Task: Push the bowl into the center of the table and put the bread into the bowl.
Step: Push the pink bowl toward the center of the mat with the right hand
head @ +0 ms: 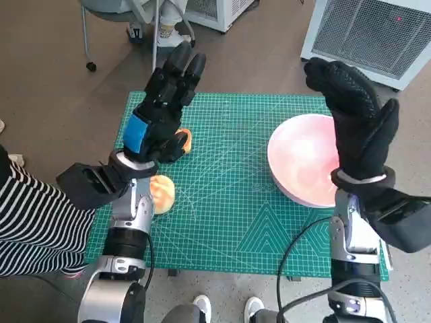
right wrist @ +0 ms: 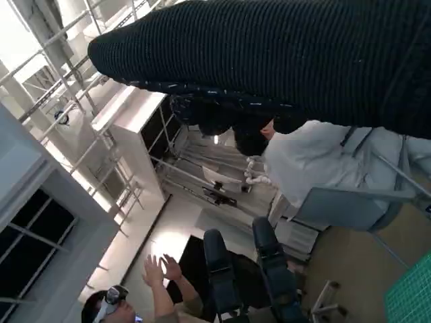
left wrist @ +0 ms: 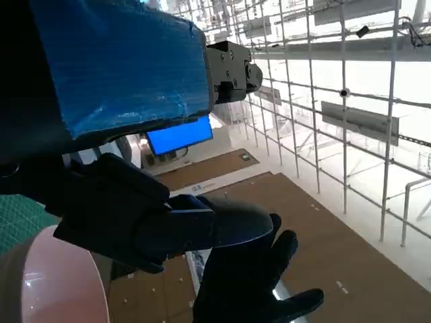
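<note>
Both hands hang raised above the green mat (head: 229, 202), fingers spread and holding nothing: the left hand (head: 161, 111) over the bread (head: 161, 194), the right hand (head: 357, 124) over the pink bowl (head: 300, 165) at the mat's right side. Only the right wrist view shows a person (right wrist: 316, 161) in white beyond the tabletop.

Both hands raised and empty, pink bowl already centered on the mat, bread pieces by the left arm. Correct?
Not quite. In the head view the pink bowl sits at the mat's right side, near the right hand, not centered. The rest holds: both hands are raised and empty, and the bread pieces lie by the left hand.
</note>
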